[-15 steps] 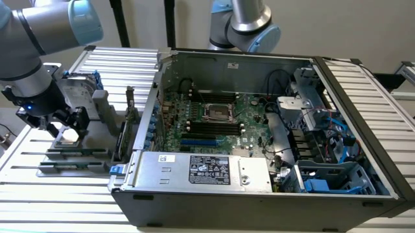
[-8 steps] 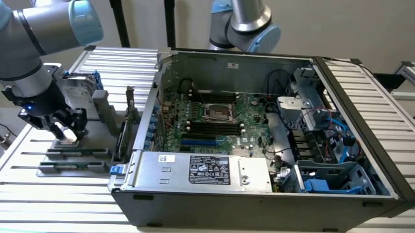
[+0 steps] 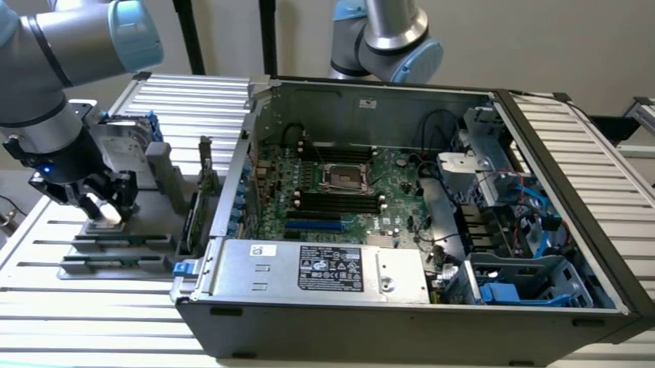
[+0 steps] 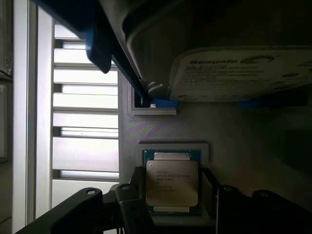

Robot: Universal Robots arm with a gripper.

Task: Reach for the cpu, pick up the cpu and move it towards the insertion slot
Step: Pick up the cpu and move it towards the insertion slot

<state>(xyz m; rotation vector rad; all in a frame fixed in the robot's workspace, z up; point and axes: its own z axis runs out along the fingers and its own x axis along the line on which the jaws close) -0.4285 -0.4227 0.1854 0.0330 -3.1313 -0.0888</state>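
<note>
The gripper [image 3: 103, 211] stood low over a grey fixture [image 3: 113, 247] on the slatted tabletop [image 3: 61, 314], at the exterior view's left and just outside the open computer case [image 3: 409, 310]. In the wrist view the gripper [image 4: 171, 195] straddled the cpu [image 4: 171, 179], and the jaws were clenched on its two opposite edges, one dark finger [image 4: 134, 197] against one side and the other against the far side. The cpu lay flat, metal top up with faint printing on it, seated in a pale square holder [image 4: 173, 146] on the fixture. Near it on the same fixture stood a hard drive [image 4: 239, 73] with a white label and blue frame, apart from the chip. The slot [image 3: 343, 175] sat inside the case on the green board, its silver frame around a dark centre, just above the long black memory slots [image 3: 333, 201]. It was well apart from the gripper, toward the exterior view's right.
</note>
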